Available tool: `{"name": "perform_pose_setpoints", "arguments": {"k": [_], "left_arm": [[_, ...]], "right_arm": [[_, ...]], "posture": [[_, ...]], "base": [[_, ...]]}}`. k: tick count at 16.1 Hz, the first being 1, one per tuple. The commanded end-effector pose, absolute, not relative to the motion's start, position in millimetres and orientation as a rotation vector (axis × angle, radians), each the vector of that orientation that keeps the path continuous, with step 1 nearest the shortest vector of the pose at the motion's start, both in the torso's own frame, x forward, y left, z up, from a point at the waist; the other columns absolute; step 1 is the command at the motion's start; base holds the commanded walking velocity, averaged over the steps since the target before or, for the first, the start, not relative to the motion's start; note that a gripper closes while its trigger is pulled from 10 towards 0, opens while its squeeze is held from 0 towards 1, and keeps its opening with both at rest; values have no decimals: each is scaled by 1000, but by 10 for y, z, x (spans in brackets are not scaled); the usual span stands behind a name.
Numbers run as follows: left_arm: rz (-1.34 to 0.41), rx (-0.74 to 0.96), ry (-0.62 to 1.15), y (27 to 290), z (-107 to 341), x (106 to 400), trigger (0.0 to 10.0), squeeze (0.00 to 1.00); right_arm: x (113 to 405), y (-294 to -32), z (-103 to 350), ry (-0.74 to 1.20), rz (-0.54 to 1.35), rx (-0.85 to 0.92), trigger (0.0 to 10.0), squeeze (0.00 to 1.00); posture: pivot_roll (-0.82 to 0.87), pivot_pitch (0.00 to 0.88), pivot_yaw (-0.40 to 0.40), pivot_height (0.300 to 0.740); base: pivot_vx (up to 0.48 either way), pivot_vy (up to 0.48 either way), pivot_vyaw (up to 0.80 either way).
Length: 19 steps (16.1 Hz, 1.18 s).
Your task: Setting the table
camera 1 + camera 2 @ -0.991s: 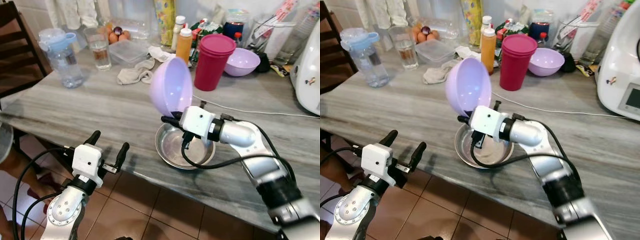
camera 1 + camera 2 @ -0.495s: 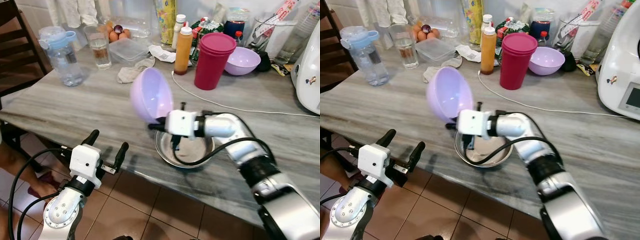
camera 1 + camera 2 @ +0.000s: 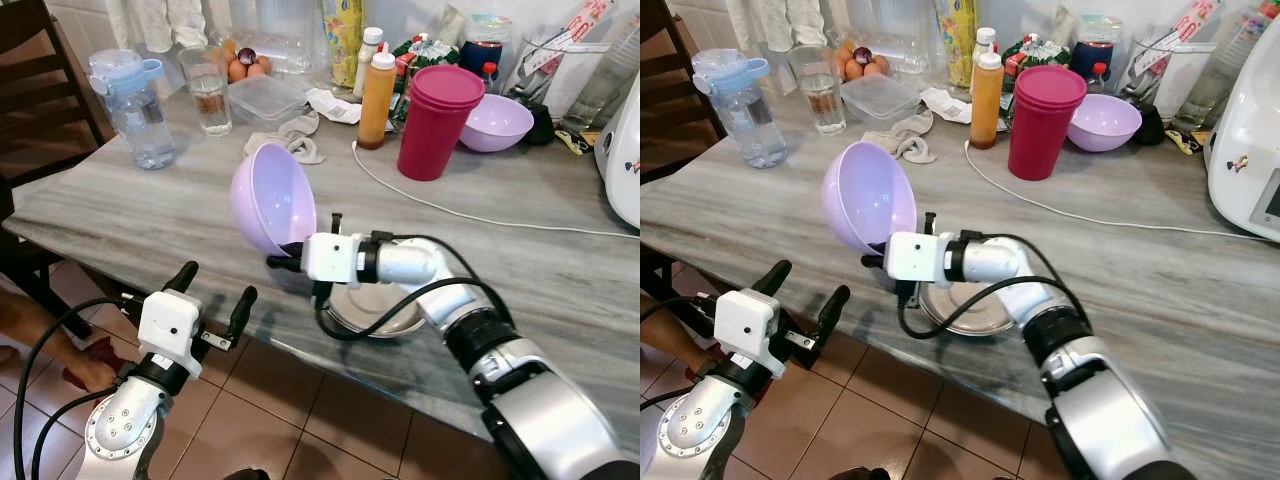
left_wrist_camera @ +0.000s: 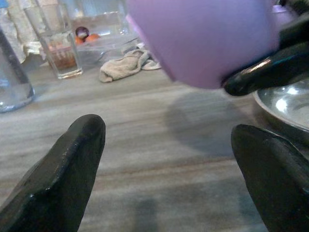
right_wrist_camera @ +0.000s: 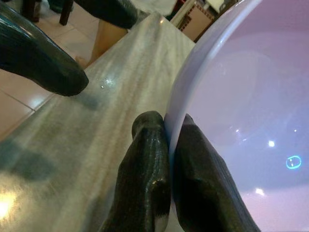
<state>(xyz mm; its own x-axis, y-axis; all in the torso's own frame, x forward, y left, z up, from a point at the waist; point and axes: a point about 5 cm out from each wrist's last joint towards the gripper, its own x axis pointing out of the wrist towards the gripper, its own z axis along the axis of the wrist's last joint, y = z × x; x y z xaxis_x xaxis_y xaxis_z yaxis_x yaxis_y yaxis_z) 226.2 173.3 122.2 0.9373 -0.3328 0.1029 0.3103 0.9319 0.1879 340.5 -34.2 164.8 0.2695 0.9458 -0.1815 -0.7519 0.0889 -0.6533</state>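
Lilac bowl [image 3: 272, 198] rim-pinched, right pincer [image 3: 283, 261]

- Lilac bowl [image 3: 272, 197]: smooth plastic, soft sheen with small highlights inside.
- Steel bowl [image 3: 378, 315]: polished metal, reflective.
- Tabletop [image 3: 180, 200]: grey, wood-grain pattern, smooth, semi-matt.
- Right gripper [image 5: 168, 145] fingers [image 5: 147, 174]: black, glossy.
- Rag [image 3: 285, 146]: crumpled cloth.
- Tumbler [image 3: 209, 96]: clear glass.
- Magenta cup [image 3: 431, 121]: matt plastic.

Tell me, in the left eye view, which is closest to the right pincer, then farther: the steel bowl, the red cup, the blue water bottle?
1. Steel bowl: just beside the right pincer.
2. Red cup: farther back on the table.
3. Blue water bottle: far left corner.
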Motion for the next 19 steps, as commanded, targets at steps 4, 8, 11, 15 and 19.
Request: {"name": "perform_pose_setpoints", "arguments": {"k": [4,8,11,15,19], "left_arm": [[-364,170,-129,1733,1256,2231,10000,0],[-354,157,-123,1738,1258,2253,10000,0],[-337,142,-110,1746,1239,2266,10000,0],[-336,138,-100,1743,1225,2270,10000,0],[-330,134,-90,1762,1222,2292,10000,0]], "right_arm": [[3406,-326,1510,-255,1306,-756,10000,0],[3435,-384,1402,-176,1300,-827,10000,0],[3436,-380,1380,-176,1302,-887,10000,0],[3436,-390,1362,-178,1305,-943,10000,851],[3448,-396,1401,-205,1301,-971,10000,839]], "posture": [[-11,150,25,740],[-12,148,20,740],[-12,144,22,740],[-15,140,24,740],[-17,140,32,740]], "base": [[0,0,0],[0,0,0],[0,0,0],[0,0,0],[0,0,0]]}}
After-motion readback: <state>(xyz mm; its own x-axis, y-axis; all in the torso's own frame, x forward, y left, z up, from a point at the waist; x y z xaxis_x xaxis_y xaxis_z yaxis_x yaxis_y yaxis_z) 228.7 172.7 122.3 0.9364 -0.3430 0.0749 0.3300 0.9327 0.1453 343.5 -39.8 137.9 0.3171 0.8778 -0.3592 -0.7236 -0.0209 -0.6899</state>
